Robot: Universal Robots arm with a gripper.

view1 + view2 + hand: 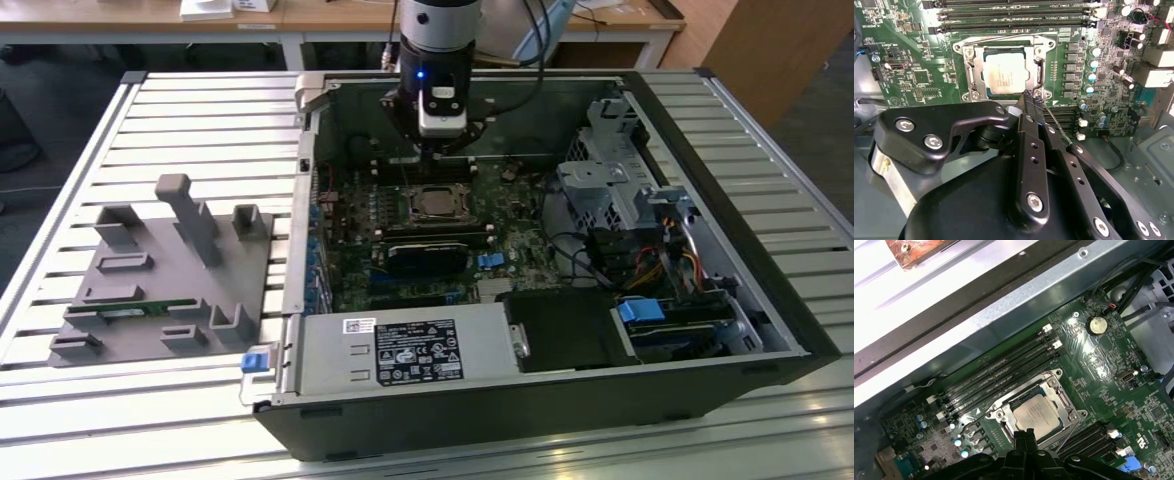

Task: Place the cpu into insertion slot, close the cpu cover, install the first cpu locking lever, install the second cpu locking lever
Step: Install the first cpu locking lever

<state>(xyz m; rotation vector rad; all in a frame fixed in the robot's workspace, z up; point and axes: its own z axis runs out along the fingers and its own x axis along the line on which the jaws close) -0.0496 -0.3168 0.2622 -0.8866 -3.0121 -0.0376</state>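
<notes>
Parts count:
- computer case (767, 280): one, on one bench (160, 120)
- motherboard (919, 85): one
- cpu (1006, 74): one
- cpu cover (970, 60): one
- coin cell (1097, 325): one
- power supply (400, 352): one, near side
- grey fixture (147, 290): one, at the exterior view's left
- hand (1031, 98): one

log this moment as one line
cpu seated in insertion slot | cpu cover down around it | gripper at slot's corner, fingers shut
</notes>
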